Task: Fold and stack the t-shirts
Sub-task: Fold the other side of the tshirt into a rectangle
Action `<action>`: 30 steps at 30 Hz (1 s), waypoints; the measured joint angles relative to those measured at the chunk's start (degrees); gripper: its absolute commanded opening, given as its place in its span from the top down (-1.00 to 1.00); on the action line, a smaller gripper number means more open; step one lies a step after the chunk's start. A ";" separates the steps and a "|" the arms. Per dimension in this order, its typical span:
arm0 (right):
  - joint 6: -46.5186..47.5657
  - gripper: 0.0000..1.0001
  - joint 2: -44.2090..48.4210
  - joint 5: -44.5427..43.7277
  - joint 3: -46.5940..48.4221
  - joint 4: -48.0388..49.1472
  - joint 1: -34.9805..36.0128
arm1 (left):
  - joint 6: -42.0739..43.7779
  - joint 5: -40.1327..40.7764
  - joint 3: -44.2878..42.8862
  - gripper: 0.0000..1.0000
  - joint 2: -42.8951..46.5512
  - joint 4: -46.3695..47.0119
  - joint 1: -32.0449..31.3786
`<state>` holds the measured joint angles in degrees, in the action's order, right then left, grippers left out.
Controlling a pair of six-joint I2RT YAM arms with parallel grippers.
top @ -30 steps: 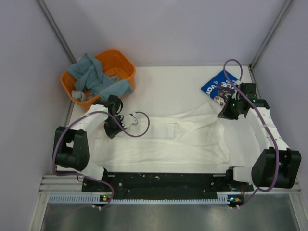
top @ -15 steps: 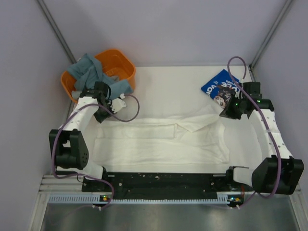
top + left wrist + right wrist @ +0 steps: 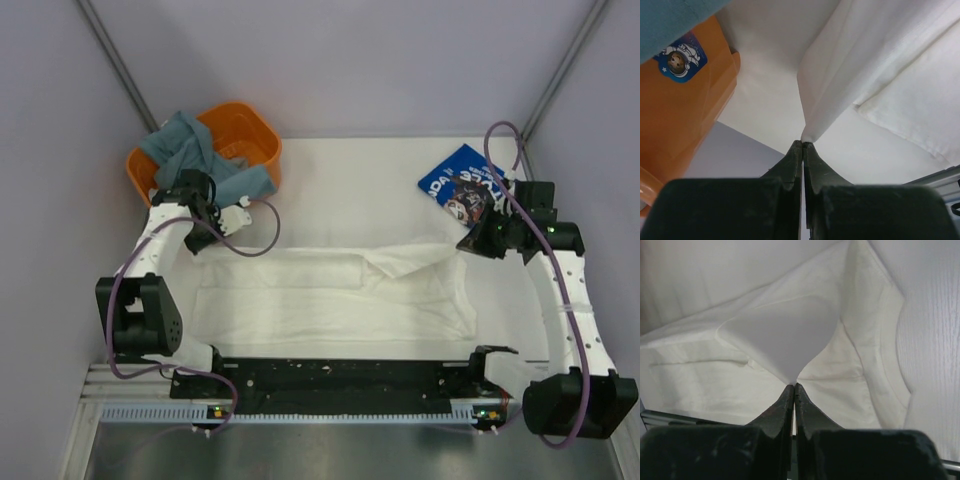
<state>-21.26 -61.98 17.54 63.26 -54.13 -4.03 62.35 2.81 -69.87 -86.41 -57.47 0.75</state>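
I see the large white cloth t-shirt [image 3: 330, 295] spread across the near half of the white table [image 3: 350, 170], pinched up at two edges. My left gripper [image 3: 803, 143] has its jaws clamped together on the shirt's far-left corner, lifting it into a taut peak just beside the orange plastic basket [image 3: 265, 150]. My right gripper [image 3: 793, 386] is closed the same way on a fold at the shirt's far-right side, cloth fanning out from the tips. The royal-blue booklet with white lettering [image 3: 455, 180] lies at the table's far right, just beyond that gripper. A grey-blue cloth [image 3: 190, 150] drapes over the basket.
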 measured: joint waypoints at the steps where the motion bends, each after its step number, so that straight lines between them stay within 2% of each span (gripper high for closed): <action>1: -0.04 1.00 1.03 0.35 -0.76 -0.39 0.00 | 0.74 -0.07 0.15 1.00 0.20 0.02 0.28; 13: -2.38 1.00 8.50 2.08 -8.26 -5.95 0.00 | 4.55 -1.62 1.40 1.00 -1.38 -0.48 0.98; 20: -2.58 1.00 8.83 2.01 -9.66 -6.82 0.00 | 5.46 -0.35 7.50 1.00 -2.01 -0.74 0.98; 22: -2.58 1.00 8.79 2.01 -9.73 -6.80 0.00 | 5.66 0.17 9.22 0.87 -2.36 -0.79 0.98; 24: -2.56 1.00 8.57 2.01 -9.75 -6.80 0.00 | 6.05 0.98 10.47 0.51 -2.69 -0.79 0.92; 26: -2.54 1.00 8.37 2.01 -10.03 -6.69 0.00 | 6.56 1.64 10.95 0.39 -2.89 -0.81 0.76; 29: -2.58 1.00 7.87 2.10 -10.03 -6.45 0.00 | 6.64 2.14 11.06 0.04 -2.97 -0.83 0.17; 30: -2.62 1.00 7.67 2.19 -10.03 -6.23 0.00 | 6.62 1.95 10.93 0.02 -2.97 -1.01 0.04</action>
<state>-23.88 -54.30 19.73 53.23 -60.36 -4.03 68.97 4.75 -58.94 -89.38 -58.48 0.80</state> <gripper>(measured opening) 0.005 0.401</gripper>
